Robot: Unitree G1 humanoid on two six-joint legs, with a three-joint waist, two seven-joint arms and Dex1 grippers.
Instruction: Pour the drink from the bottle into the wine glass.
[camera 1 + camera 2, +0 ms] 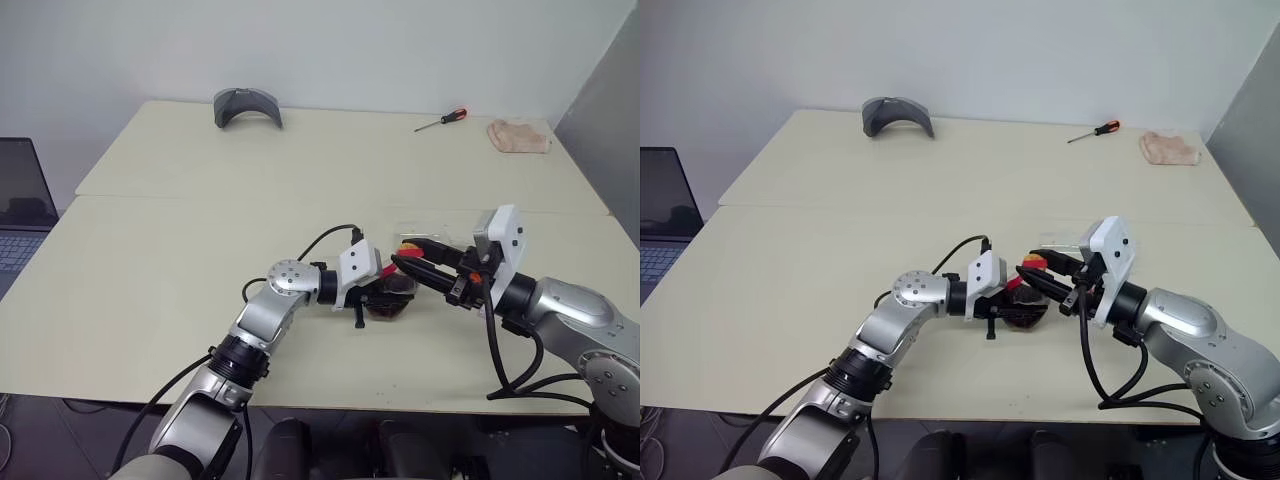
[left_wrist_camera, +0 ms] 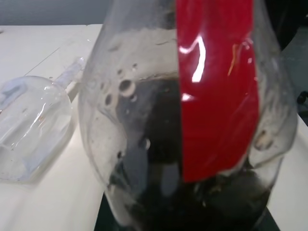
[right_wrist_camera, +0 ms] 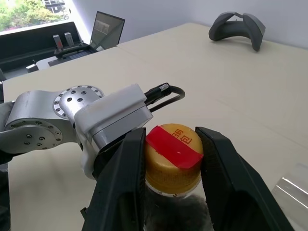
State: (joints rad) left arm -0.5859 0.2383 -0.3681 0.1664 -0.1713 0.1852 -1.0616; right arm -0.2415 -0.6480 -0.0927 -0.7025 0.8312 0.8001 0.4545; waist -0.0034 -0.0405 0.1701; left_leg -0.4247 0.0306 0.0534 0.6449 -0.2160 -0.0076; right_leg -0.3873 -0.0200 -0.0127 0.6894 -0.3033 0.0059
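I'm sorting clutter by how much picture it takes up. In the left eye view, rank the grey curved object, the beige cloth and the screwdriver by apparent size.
Largest to smallest:
1. Grey curved object
2. Beige cloth, close to it in spread
3. Screwdriver, thinnest by far
All sit far back on the table, so nearness hardly skews this.

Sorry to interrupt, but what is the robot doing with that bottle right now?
The left gripper is shut on the bottle of dark drink, holding it over the table. The right gripper has its fingers against either side of the yellow cap, apparently to unscrew it. The wine glass lies on its side nearby, empty; nothing is poured yet.
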